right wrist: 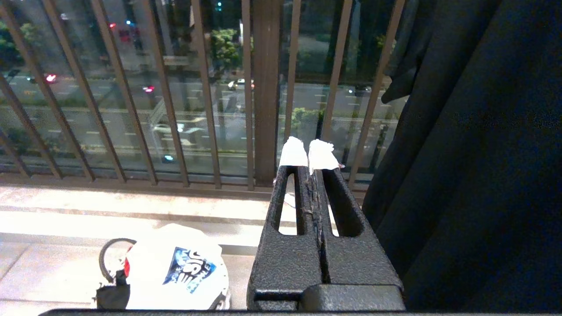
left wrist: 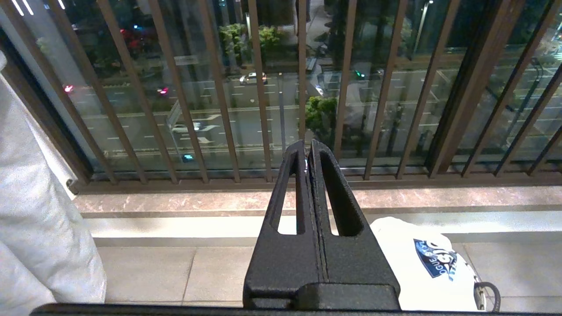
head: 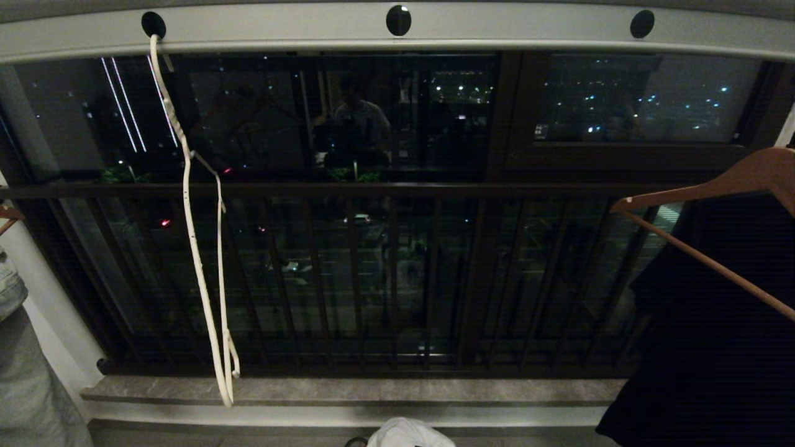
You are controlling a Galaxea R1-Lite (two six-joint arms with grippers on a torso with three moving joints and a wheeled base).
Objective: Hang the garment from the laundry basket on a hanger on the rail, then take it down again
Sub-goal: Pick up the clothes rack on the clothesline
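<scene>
Overhead, the rail [head: 397, 31] runs across the top of the head view, and the hanger [head: 205, 261] hangs from its left-most hole, dangling in front of the dark railing [head: 372, 189]. At the bottom edge of that view a bit of the T-shirt [head: 410, 434] shows. Both wrist views show it heaped on the floor in the basket [right wrist: 115, 281], its blue print [right wrist: 189, 274] facing up, near the stone sill [left wrist: 439, 197]. A black loop handle [left wrist: 489, 295] sticks out beside the cloth.

Neither arm appears in the head view. The left gripper [left wrist: 308, 149] has its jaws pressed together and empty, pointing toward the railing. The right gripper [right wrist: 311, 169] is likewise closed with nothing between its jaws; white tape covers its tips. A black garment [right wrist: 474, 153] hangs just beside it on a wooden hanger [head: 714, 186]. A pale cloth [left wrist: 39, 219] hangs on the left.
</scene>
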